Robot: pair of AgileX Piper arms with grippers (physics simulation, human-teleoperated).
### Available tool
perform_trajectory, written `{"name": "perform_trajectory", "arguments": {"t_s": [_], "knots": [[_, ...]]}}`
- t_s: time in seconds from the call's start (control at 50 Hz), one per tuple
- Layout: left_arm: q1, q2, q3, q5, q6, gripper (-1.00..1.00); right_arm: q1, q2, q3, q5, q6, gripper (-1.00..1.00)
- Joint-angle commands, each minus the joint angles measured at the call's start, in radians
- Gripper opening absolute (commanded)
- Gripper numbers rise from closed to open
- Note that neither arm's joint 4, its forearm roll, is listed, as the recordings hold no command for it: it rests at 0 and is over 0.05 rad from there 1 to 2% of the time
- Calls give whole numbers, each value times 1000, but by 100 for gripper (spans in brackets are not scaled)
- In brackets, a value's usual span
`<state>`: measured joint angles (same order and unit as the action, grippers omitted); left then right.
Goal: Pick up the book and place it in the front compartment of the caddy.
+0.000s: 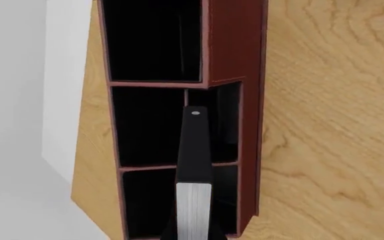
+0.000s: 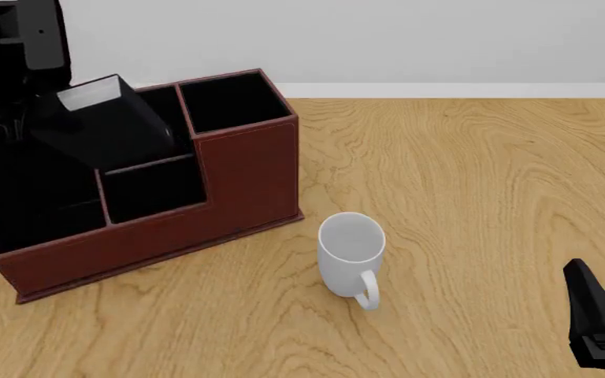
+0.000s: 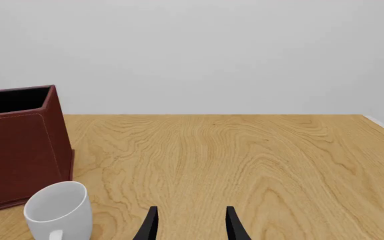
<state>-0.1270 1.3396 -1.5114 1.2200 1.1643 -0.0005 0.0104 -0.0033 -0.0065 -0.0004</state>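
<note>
**A:** Pale wood-grain table [image 2: 471,157] against a plain grey wall. Start at the left: what is that arm doing?

**B:** The left gripper [image 2: 13,118] hangs over the far left end of the caddy [image 2: 250,181], and the book [image 2: 108,126] sits tilted beneath it, white page edges up, leaning across the caddy's middle. In the left wrist view the book [image 1: 195,150] runs straight out along the fingers, above the dividers between compartments, so I judge it gripped, though the fingertips themselves are hidden by it.

**A:** So the pick-up is done?

**B:** By my reading, yes: the book is off the table and above the caddy. It does not look seated in any compartment yet, and its lower edge seems to be over the small middle pocket, the front one, but not settled in it. Lowering it there and letting go remain.

**A:** Further right?

**B:** A white mug [image 2: 352,260] stands on the table just beside the caddy's front corner. At the far right the right gripper [image 3: 190,222] idles low over bare wood, fingers parted with nothing between them, well away from everything.
</note>
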Motion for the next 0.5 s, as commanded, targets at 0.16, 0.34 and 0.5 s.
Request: {"name": "perform_trajectory", "arguments": {"t_s": [0.16, 0.34, 0.5], "knots": [[-29, 104, -117, 0, 5, -100, 0, 0, 0, 0, 0, 100], [-10, 137, -135, 0, -1, -100, 0, 0, 0, 0, 0, 100], [25, 166, -155, 0, 19, -100, 0, 0, 0, 0, 0, 100]]}}
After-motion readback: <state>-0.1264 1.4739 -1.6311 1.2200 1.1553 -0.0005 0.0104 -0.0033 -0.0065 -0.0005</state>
